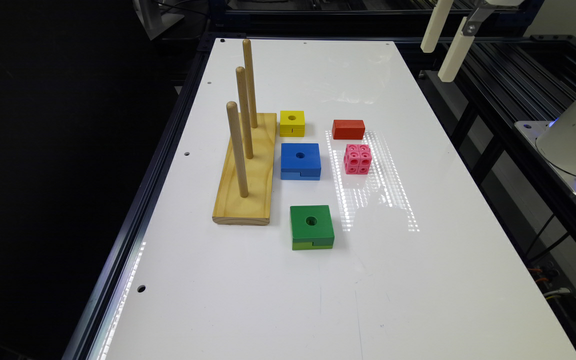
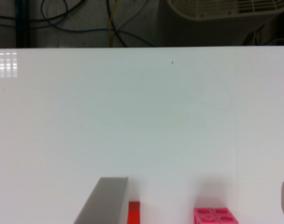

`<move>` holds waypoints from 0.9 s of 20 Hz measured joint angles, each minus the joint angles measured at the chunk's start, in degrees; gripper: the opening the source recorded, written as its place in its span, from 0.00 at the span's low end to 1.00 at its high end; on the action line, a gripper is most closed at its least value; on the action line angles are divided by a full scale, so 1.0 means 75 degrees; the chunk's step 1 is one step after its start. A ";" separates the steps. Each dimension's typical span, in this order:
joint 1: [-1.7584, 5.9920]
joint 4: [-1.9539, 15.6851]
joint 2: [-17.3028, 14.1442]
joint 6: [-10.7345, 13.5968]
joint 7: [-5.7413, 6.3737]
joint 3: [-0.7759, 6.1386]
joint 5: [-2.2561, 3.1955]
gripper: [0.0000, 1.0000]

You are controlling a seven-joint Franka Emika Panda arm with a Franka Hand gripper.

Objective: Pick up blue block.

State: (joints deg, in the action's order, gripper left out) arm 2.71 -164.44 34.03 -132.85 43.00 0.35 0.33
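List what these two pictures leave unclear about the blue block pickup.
- Gripper: exterior view's top edge cuts off everything above its fingers.
- Blue block: its far sides face away in the exterior view.
- Red block and pink cube: cut by the wrist picture's edge, and a grey finger partly hides the red one.

The claw [image 1: 442,50] hangs high, its two fingers spread wide apart.
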 joint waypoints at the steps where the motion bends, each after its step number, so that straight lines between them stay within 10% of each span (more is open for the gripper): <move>1: 0.0000 0.0032 -0.0046 -0.0019 0.0000 0.0003 0.0000 1.00; 18: 0.0012 0.1245 -0.1767 -0.0458 0.0000 0.0008 0.0000 1.00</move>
State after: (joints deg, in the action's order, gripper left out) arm 2.80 -155.10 20.78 -136.29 43.00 0.41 0.33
